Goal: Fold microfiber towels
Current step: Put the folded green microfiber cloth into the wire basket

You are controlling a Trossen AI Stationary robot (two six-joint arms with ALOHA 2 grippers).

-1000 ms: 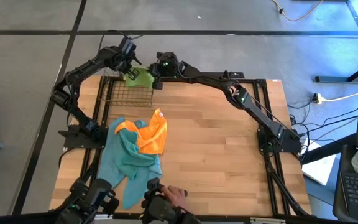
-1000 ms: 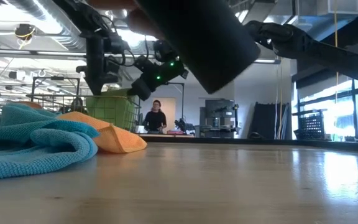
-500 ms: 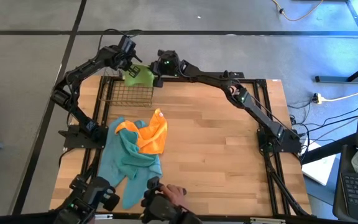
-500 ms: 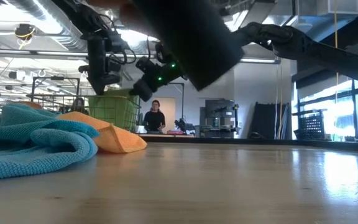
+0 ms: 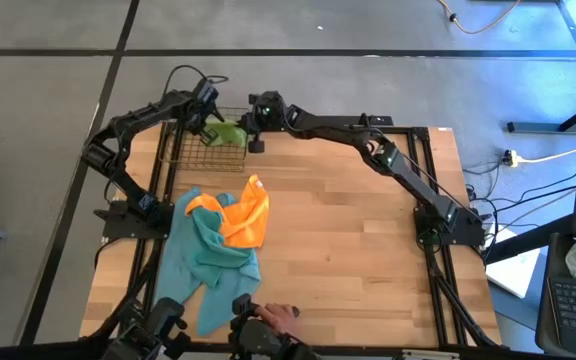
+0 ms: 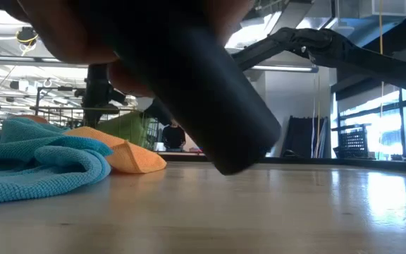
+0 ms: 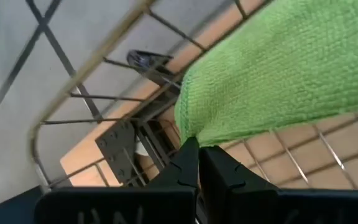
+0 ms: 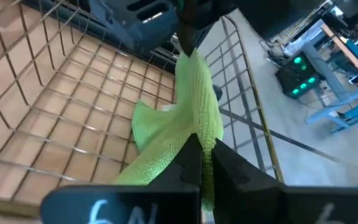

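Note:
A lime green towel (image 5: pixel 230 131) hangs between my two grippers inside the far right corner of a wire basket (image 5: pixel 193 150) at the table's far left. My left gripper (image 5: pixel 211 117) and my right gripper (image 5: pixel 251 128) are both shut on it. The towel also shows in the low view (image 6: pixel 129 127) behind the pile. An orange towel (image 5: pixel 245 211) lies on a teal towel (image 5: pixel 206 258) in a heap at the table's near left. My left gripper pinches a corner of the green towel (image 7: pixel 190 133) between its two fingers, the corner held up above the basket floor. My right gripper pinches the towel's other end (image 8: pixel 199 127) between its two fingers. The cloth runs from there up to the left gripper (image 8: pixel 188 46), and a slack fold (image 8: pixel 149 122) sags toward the basket floor.
The basket's wire walls (image 8: pixel 241 81) stand close around both grippers. A person's hand (image 5: pixel 280 315) is at the table's near edge, and a large dark thing (image 6: pixel 189 85) fills the front of the low view. Bare wood (image 5: pixel 358 230) lies to the right of the heap.
Both grippers have gone down with the green towel, which now hangs lower, within the basket walls. The dark thing at the near edge has swung across the low view.

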